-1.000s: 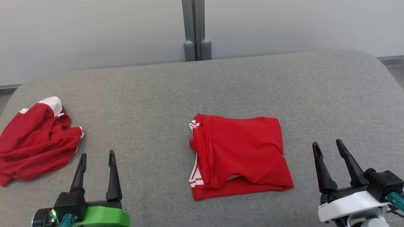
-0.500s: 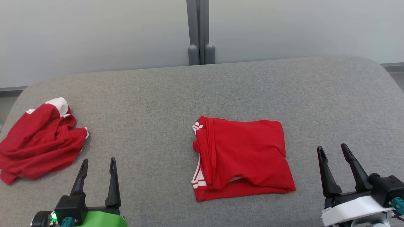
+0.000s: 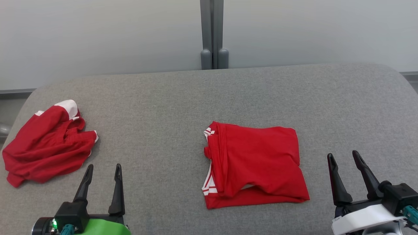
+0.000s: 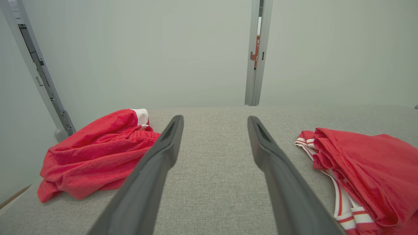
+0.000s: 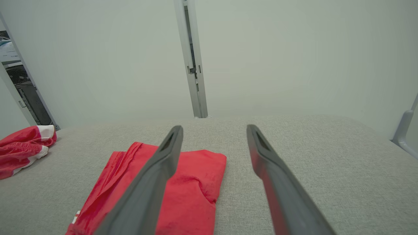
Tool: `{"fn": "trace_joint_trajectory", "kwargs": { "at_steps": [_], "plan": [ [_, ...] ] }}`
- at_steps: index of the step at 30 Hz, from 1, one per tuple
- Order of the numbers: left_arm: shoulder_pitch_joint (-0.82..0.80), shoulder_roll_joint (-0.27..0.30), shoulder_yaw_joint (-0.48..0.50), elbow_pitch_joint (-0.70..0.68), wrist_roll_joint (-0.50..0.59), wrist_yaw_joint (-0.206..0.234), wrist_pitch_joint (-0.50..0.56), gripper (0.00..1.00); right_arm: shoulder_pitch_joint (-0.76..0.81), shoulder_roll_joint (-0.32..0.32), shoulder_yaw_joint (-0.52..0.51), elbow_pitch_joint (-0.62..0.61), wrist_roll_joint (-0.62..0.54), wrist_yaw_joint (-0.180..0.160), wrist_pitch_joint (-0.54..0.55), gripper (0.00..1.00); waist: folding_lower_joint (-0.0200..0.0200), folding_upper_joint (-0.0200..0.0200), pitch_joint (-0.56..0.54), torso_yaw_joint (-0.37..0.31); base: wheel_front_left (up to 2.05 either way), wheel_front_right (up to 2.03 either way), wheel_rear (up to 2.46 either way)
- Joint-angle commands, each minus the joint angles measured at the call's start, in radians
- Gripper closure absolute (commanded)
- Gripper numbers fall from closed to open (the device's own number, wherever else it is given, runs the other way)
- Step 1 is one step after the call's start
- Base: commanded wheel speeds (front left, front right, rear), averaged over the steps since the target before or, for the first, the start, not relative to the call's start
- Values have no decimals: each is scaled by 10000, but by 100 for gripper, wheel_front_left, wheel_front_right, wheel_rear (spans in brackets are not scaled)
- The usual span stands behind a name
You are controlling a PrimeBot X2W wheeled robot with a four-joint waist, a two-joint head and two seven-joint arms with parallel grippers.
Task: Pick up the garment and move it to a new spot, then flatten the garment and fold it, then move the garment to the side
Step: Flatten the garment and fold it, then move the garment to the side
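- Position first: the folded red garment [image 3: 258,166] lies flat near the middle of the grey tabletop [image 3: 156,107], and neither arm touches it.
- From the right end effector [image 3: 343,154] it sits to the left and slightly ahead, near but apart. From the left end effector [image 3: 104,167] it is off to the right, across a much wider strip of bare surface. I judge the right arm the nearer one.
- The bundle is close to square, a little longer across my view than away from me. Its white-striped hem and thick fold ridge run along its left edge, and the smoother edge faces the right arm.
- Both end effectors are released, fingers spread wide with nothing between them, tips pointing away from me.
- A crumpled red garment [image 3: 49,147] lies at the far left, ahead and to the left of the left end effector and well apart from the folded one.
- My reading is that the fold looks done, so what remains is shifting the bundle to the side, probably by reaching in at its right edge.
- Against a second ago, the whole head view has slid. The grey post [image 3: 214,32] and both garments went right and down together, so the camera moved, not the cloth. Both garments keep their shape, and the fingers are spread as before.
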Motion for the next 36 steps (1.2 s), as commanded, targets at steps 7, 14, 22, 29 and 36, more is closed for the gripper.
{"fn": "trace_joint_trajectory", "kwargs": {
  "at_steps": [7,14,22,29,36],
  "plan": [
    [211,98,0,-1,-77,110,2,0,144,-27,55,-37,-101,-12,84,0,0,0,-65,9,0,0,0],
    [238,122,-19,-4,-147,185,38,0,124,-46,82,-61,-173,-12,146,0,0,0,-66,-7,0,0,0],
    [234,154,-62,52,-217,239,29,0,173,16,66,-98,-233,-11,223,0,0,0,-87,-12,0,0,0],
    [235,195,-90,69,-272,280,13,0,153,13,95,-28,-189,-12,215,0,0,0,-93,-12,0,0,0],
    [229,231,-109,95,-323,340,-2,0,167,0,105,-1,-164,-12,204,0,0,0,-81,-34,0,0,0]
  ]
}}
